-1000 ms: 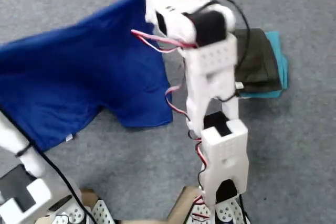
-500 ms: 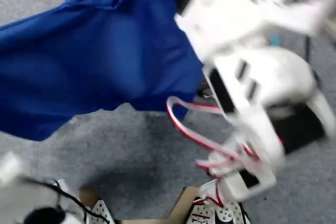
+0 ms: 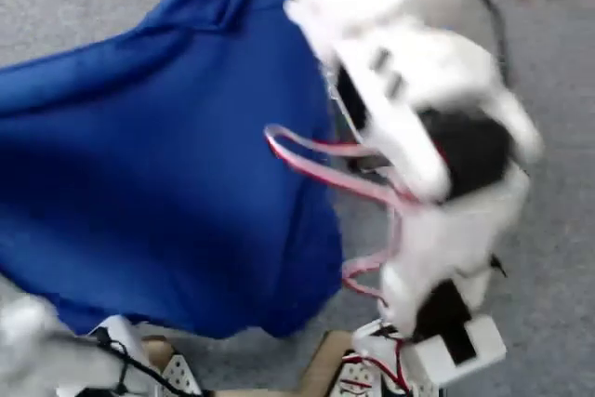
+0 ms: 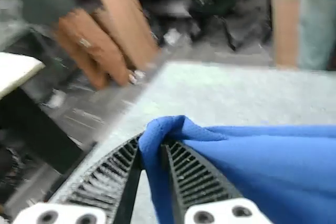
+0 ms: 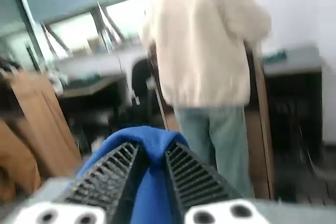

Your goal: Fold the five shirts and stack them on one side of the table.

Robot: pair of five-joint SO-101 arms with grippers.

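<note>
Both arms hold the blue shirt (image 3: 167, 165) up off the grey surface (image 3: 56, 16), the left pincer (image 4: 152, 149) and right pincer (image 5: 153, 151) each pinching an edge. It looks like the spreading step. Next, I'd guess, it needs laying flat for folding.

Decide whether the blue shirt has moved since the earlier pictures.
Yes. The shirt has been lifted off the table and swung nearer: its lower edge, earlier around mid-table, now hangs by the table's near edge.
</note>
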